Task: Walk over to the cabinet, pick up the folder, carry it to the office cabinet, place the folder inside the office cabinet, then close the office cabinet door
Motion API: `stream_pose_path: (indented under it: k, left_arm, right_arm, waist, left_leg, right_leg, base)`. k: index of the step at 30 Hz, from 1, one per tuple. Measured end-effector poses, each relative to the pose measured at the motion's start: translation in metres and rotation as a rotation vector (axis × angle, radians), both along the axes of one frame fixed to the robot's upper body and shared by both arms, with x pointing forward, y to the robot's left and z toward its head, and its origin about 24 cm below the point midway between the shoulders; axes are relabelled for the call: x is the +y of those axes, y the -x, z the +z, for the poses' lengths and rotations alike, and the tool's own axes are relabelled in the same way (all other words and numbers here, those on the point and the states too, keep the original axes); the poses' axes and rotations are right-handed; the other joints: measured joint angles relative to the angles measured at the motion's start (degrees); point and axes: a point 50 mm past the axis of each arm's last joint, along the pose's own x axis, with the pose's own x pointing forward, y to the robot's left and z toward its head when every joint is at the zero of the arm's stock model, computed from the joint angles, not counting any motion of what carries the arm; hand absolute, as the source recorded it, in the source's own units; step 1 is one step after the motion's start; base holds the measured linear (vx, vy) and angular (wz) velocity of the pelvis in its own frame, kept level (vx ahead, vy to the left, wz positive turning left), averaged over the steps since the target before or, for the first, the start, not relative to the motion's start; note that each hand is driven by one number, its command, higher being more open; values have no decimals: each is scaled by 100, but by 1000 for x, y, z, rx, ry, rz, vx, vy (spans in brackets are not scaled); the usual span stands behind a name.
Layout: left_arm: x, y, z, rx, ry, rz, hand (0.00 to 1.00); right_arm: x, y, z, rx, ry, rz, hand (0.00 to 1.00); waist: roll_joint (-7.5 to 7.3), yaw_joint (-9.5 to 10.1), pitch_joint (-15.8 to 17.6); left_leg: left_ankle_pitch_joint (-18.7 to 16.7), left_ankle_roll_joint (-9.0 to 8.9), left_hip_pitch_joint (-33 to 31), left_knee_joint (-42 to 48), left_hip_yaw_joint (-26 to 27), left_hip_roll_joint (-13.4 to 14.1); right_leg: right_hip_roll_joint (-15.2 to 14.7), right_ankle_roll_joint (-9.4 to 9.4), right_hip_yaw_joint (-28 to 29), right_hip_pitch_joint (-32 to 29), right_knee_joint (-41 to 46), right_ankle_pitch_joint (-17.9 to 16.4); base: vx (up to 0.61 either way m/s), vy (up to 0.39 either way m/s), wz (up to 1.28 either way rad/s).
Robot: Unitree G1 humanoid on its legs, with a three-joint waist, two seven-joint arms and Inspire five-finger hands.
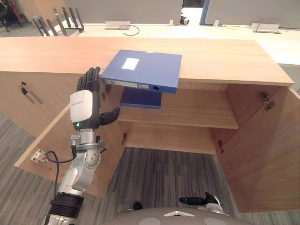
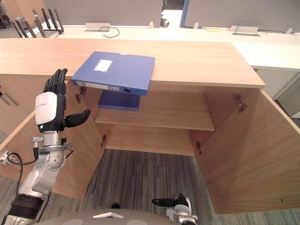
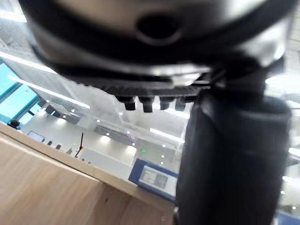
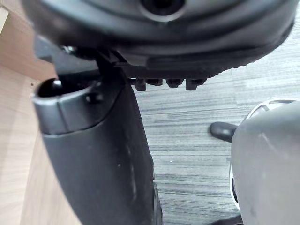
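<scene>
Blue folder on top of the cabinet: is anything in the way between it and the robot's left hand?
No, nothing visible. The left hand is up with straight fingers just left of the blue folder, which hangs over the front edge of the cabinet top. Only open air lies between them.

The right hand (image 4: 93, 154), fingers (image 4: 168, 83) extended, hangs above grey striped carpet (image 4: 187, 131), with a wooden panel (image 4: 18, 140) beside it.

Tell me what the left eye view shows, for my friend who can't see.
A blue folder lies on a wooden cabinet, jutting over its front edge. The robot's open left hand is raised beside it, and both doors stand open.
</scene>
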Motion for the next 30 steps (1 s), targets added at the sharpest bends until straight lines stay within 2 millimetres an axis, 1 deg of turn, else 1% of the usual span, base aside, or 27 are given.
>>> stream_pose_path:
  k: [6,9,12,16,21,24,27,30]
  left_arm:
    - [6,-3,0,40,-62,-6,100]
    - [8,-9,-3,67,-91,1,100]
    - [9,-10,-1,65,-100,5,100]
    - [9,-17,6,44,-113,27,100]
    - [8,-21,13,18,-144,29,100]
    - [5,-26,20,-11,-145,22,100]
    - [-2,-34,25,-28,-152,-3,100]
    - [-7,-37,26,-28,-158,-24,100]
  right_arm:
    - [0,2,-1,1,-19,-18,100]
    - [0,2,-1,1,-21,-18,100]
    - [-1,3,-1,0,-21,-20,100]
    - [-1,7,-1,7,-22,-33,100]
    - [-2,7,-1,4,-22,-39,100]
    - [-2,6,-1,3,-21,-40,100]
    - [-3,7,-1,3,-22,-57,100]
    - [-3,7,-1,2,-22,-61,100]
  waist:
    - [-55,-13,-24]
    - [-74,-21,-35]
    - [-107,-40,-57]
    - [-169,-45,-99]
    - [-172,-102,-105]
    - [-173,-159,-123]
    - [-167,-172,-128]
    - [-165,-190,-129]
  left_leg:
    - [-12,-17,40,-4,23,-13]
    - [-12,-18,44,-5,23,-13]
    - [-13,-18,44,-5,28,-17]
    - [-12,-17,45,-3,27,-18]
    - [-10,-15,46,-3,27,-20]
    - [-9,-15,47,-4,27,-21]
    - [-9,-14,48,-3,27,-21]
    - [-9,-14,48,-3,28,-20]
  right_leg:
    - [-11,1,110,4,-64,57]
    - [-11,12,126,4,-78,72]
    - [-11,19,145,4,-102,94]
    - [-11,30,148,4,-103,103]
    - [-13,25,151,3,-104,107]
    - [-14,24,152,3,-104,108]
    - [-14,25,152,3,-105,109]
    - [-14,25,152,2,-105,109]
  base:
    - [-23,20,-9]
    - [-32,14,-3]
    - [-15,9,-2]
    - [0,0,0]
    - [0,0,0]
    - [0,0,0]
    - [0,0,0]
    - [0,0,0]
